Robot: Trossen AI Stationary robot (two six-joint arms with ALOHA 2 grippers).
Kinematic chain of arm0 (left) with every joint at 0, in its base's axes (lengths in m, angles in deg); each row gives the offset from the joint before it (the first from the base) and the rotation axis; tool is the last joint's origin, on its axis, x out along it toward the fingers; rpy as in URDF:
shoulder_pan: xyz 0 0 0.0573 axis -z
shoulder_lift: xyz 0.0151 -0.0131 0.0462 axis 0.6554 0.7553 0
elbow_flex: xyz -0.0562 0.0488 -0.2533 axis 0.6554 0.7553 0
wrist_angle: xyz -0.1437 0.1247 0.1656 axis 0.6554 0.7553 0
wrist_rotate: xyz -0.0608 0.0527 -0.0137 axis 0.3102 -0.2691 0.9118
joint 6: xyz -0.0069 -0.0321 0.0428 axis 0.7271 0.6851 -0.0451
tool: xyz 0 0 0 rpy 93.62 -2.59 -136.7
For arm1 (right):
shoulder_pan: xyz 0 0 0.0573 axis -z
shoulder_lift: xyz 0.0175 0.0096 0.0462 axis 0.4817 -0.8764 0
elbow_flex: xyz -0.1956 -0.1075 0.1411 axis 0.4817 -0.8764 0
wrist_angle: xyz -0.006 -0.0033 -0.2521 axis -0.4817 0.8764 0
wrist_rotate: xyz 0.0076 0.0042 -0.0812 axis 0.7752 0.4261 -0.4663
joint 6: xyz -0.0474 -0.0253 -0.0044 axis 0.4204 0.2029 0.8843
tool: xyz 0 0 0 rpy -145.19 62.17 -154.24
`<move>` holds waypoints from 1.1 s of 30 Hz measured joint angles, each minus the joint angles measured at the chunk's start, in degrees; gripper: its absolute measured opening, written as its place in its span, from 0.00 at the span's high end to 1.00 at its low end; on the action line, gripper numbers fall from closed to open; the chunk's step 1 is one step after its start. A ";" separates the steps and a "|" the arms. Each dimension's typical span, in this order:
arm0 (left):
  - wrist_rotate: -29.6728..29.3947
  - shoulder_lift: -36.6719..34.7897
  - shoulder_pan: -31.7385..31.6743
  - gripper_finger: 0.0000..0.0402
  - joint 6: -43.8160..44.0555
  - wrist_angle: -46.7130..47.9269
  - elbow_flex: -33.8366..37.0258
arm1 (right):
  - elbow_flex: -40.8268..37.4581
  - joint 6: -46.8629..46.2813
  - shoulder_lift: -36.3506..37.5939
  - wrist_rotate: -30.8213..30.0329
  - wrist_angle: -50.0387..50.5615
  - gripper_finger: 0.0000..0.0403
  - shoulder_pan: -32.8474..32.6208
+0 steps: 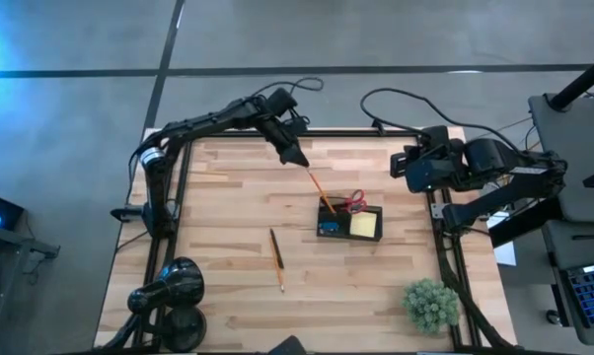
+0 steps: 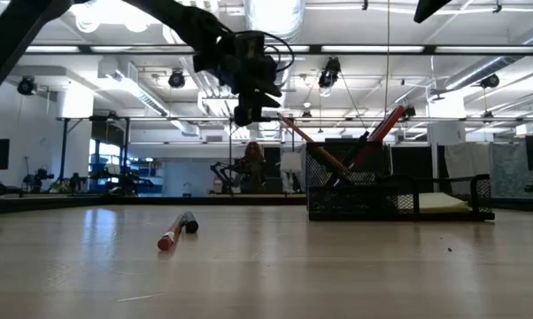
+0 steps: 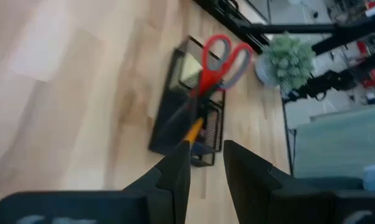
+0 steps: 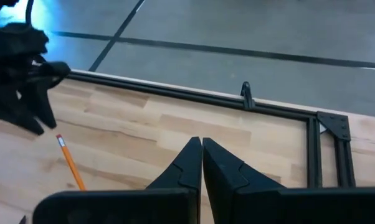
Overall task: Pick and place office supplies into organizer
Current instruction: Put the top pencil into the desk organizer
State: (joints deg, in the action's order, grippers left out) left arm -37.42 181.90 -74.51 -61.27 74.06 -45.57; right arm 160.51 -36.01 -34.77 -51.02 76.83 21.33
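Note:
The dark mesh organizer (image 1: pixel 350 238) stands right of the table's middle. It holds the red-handled scissors (image 1: pixel 356 202), a yellow note pad (image 1: pixel 364 225) and a small blue piece (image 1: pixel 329 229). An orange pencil (image 1: pixel 319 189) stands with its lower end in the left compartment and leans out toward the far left, as the low view (image 2: pixel 315 146) shows. My left gripper (image 1: pixel 299 158) is open, just beyond the pencil's eraser end (image 4: pixel 58 138) and apart from it. A second pencil (image 1: pixel 276 258) lies flat on the table. My right gripper (image 4: pixel 202 146) is shut and empty near the far right edge.
A green spiky plant ball (image 1: pixel 430 304) sits at the near right corner. A black round lamp-like object (image 1: pixel 174 291) stands at the near left corner. Bare wood lies between the loose pencil and the organizer, and along the left side.

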 joint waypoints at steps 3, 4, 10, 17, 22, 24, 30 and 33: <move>-0.52 1.04 1.03 0.80 -0.08 0.15 0.02 | 0.00 -0.01 -0.57 0.00 0.02 0.98 0.00; -0.87 1.50 1.39 0.80 -0.24 0.23 0.02 | 0.00 -0.03 -0.70 0.01 0.01 0.98 0.00; -3.87 2.11 2.52 0.80 -0.82 -0.06 0.00 | 0.00 -0.01 -1.39 0.05 0.00 0.98 0.00; -9.10 2.48 2.24 0.80 -1.81 0.44 0.02 | 0.00 -0.01 -1.32 0.09 0.01 0.98 0.00; -9.11 2.46 2.13 0.80 -1.77 0.39 0.02 | 0.00 -0.01 -1.29 0.11 0.02 0.98 0.00; -8.96 2.46 2.18 0.80 -1.79 -0.13 0.04 | 0.00 0.03 -1.29 0.15 0.02 0.98 0.00; -5.39 2.46 2.48 0.80 -1.27 -1.00 -0.08 | 0.00 0.05 -1.29 0.26 0.57 0.98 0.00; -5.26 2.39 2.97 0.80 -1.25 -1.23 -0.10 | 0.00 0.03 -1.29 0.26 0.63 0.98 0.00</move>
State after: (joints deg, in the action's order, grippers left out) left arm -42.68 184.30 -71.55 -62.52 72.83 -45.67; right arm 160.51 -35.98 -36.06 -50.76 77.46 21.33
